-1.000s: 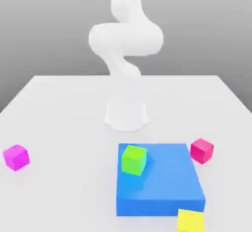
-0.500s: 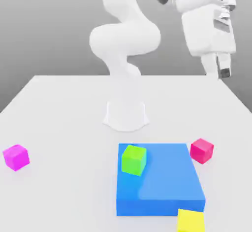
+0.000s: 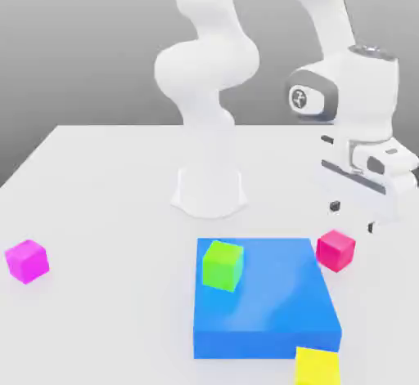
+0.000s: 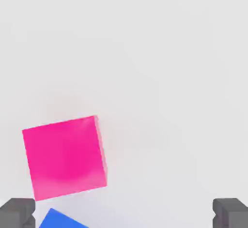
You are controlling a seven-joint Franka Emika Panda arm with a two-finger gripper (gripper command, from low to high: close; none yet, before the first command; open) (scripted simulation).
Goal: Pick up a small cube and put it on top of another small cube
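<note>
Exterior view, left to right: magenta cube (image 3: 27, 261) alone at far left of the worktop (image 3: 106, 179); arm base (image 3: 210, 189) mid-back; green cube (image 3: 223, 265) sitting on the back-left corner of the blue slab (image 3: 270, 302); yellow cube (image 3: 317, 366) at the slab's front right corner; pink cube (image 3: 335, 249) on the worktop just beside the slab's right edge.

Tool (image 3: 353, 217) hangs above and slightly behind the pink cube, fingers spread wide, nothing held.

Step in hand, as I judge it: approach for the pick. In the hand view the pink cube (image 4: 65, 157) sits close to one finger (image 4: 17, 213), far from the other, and skewed to the finger line. Best to centre over the cube, square the wrist to its faces, then descend straight. Keep clear of the slab edge.

Pose: the arm arches from the base over to the right, wrist bent, hand pointing down.
</note>
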